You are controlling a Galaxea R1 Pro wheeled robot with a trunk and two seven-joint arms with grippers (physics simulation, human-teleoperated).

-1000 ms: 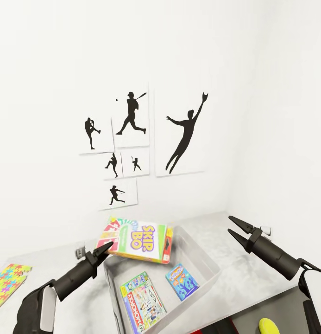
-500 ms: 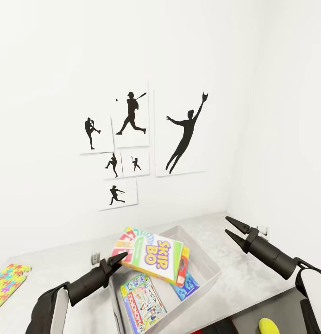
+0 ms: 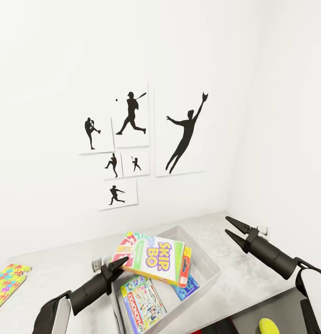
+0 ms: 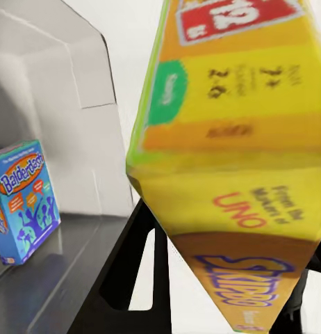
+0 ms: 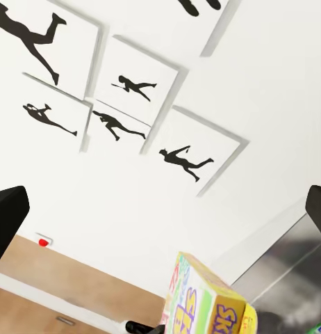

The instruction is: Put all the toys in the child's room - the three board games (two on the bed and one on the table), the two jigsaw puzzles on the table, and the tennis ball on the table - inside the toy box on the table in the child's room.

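Tipped a little lower than half a second ago: Skip-Bo board game (image 3: 153, 259), pinched at its left edge by left fingers (image 3: 117, 266), hangs over toy box (image 3: 207, 265) at lower centre. Inside, Monopoly game (image 3: 142, 297) and blue game (image 3: 187, 286). Right fingers (image 3: 236, 230) spread, empty, at right. Jigsaw puzzle (image 3: 8, 279) on surface (image 3: 63, 264), far left. Beyond, silhouette pictures (image 3: 181, 134) on wall.

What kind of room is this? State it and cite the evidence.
Probably a child's bedroom or playroom. Black baseball-player silhouette pictures hang on the white wall, a light grey open plastic toy box on the pale grey speckled table holds colourful board games, and a multicoloured jigsaw puzzle lies nearby.
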